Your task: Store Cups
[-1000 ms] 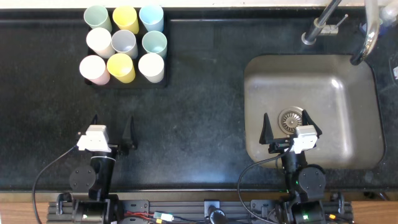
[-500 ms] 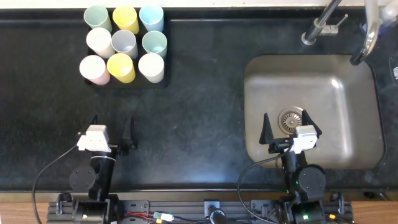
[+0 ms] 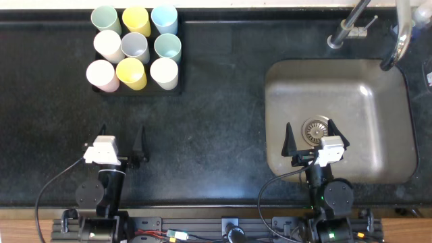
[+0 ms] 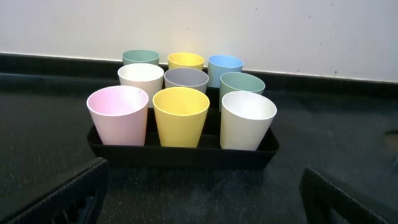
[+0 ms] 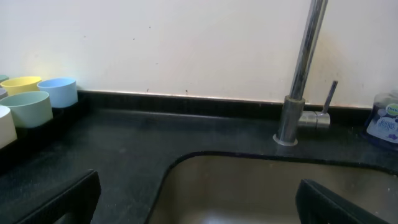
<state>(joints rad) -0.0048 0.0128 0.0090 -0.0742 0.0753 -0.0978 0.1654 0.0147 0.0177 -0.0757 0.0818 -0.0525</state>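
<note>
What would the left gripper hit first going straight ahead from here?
Probably the tray, at its front wall below the front yellow cup; the counter between looks free, though height is unclear.

Black speckled countertop (image 3: 216, 121) with a steel sink (image 3: 378, 135), backed by a pale wall (image 5: 186, 43).
In the top view the sink sits at 3 o'clock, its round drain (image 3: 314, 129) toward the basin's 9 o'clock side. The chrome faucet (image 3: 351, 25) rises at about 1 o'clock. A low black upstand (image 5: 186, 101) joins counter and off-white wall. A blue bottle (image 5: 384, 118) stands near the faucet. A wooden strip (image 3: 20, 229) runs along 6 o'clock.
</note>
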